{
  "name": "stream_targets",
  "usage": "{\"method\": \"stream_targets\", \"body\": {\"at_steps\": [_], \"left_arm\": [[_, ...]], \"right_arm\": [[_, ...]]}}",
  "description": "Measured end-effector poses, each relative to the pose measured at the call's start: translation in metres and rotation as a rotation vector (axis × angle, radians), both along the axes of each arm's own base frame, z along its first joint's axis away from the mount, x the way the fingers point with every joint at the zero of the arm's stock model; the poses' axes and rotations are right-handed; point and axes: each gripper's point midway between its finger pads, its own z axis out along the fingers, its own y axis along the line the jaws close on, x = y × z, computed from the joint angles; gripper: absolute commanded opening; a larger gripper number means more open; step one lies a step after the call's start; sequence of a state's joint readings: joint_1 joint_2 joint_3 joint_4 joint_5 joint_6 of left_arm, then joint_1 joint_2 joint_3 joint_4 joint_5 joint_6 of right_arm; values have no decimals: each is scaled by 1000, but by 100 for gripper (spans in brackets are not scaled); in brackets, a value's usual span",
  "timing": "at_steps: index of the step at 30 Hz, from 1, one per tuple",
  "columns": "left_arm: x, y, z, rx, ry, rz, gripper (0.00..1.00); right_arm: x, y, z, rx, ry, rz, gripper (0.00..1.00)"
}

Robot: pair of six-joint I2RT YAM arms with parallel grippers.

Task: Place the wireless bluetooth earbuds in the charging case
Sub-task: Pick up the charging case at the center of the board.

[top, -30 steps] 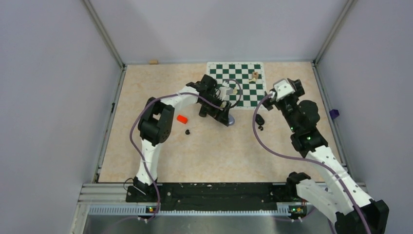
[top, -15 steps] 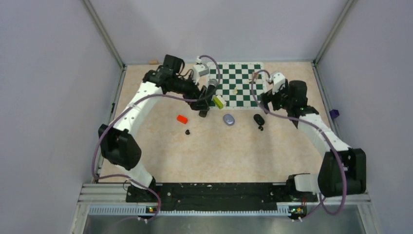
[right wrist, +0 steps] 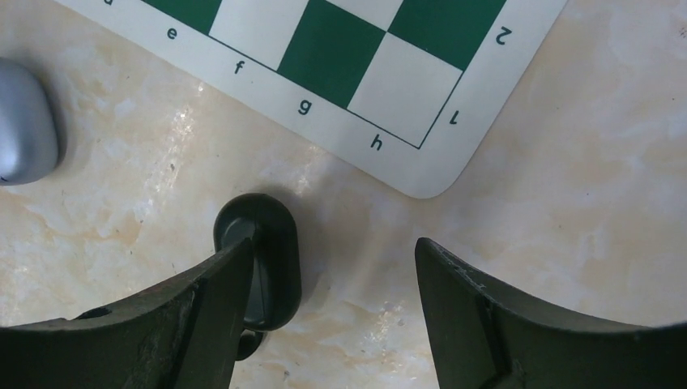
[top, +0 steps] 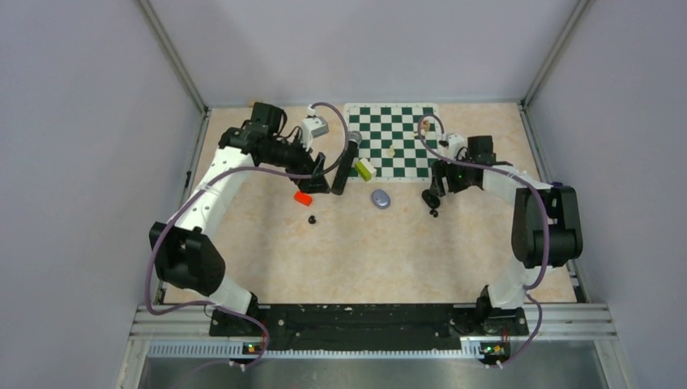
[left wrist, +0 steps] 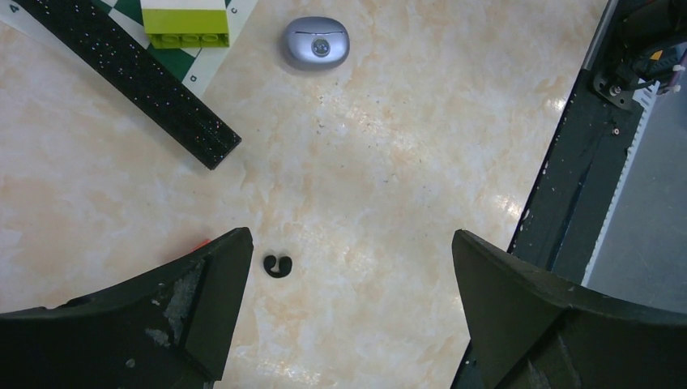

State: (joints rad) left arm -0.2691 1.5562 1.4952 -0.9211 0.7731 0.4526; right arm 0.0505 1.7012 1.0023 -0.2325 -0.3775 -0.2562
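Observation:
One tiny black earbud (left wrist: pixel 277 265) lies on the table just inside my left gripper's (left wrist: pixel 348 275) left finger; it also shows in the top view (top: pixel 313 220). The left gripper (top: pixel 317 177) is open and empty above it. A black oval charging case (right wrist: pixel 275 243) lies just inside my right gripper's (right wrist: pixel 332 267) left finger, which covers part of it. A second black earbud (right wrist: pixel 247 344) peeks out below the case. The right gripper (top: pixel 441 180) is open and empty over the case (top: pixel 431 197). A pale grey-purple oval piece (top: pixel 381 198) lies between the arms and shows in the left wrist view (left wrist: pixel 316 43).
A red block (top: pixel 303 197) lies beside the left gripper. A long black bar (left wrist: pixel 138 73) and a green-and-white brick (left wrist: pixel 185 20) lie at the edge of the chessboard (top: pixel 393 138). The black base rail (left wrist: pixel 567 203) runs along the near edge.
The left gripper has risen. The left gripper has moved left, over the black earbud by the red block. The right gripper has come down over the black case.

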Motion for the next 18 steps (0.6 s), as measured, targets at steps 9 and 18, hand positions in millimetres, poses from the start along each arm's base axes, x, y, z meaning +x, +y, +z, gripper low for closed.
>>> {"method": "stream_targets", "body": {"at_steps": [9, 18], "left_arm": [[-9, -5, 11, -56, -24, -10, 99], [-17, -13, 34, -130, -89, -16, 99]], "right_arm": [[5, 18, -5, 6, 27, 31, 65], [-1, 21, -7, 19, 60, 46, 67]]}}
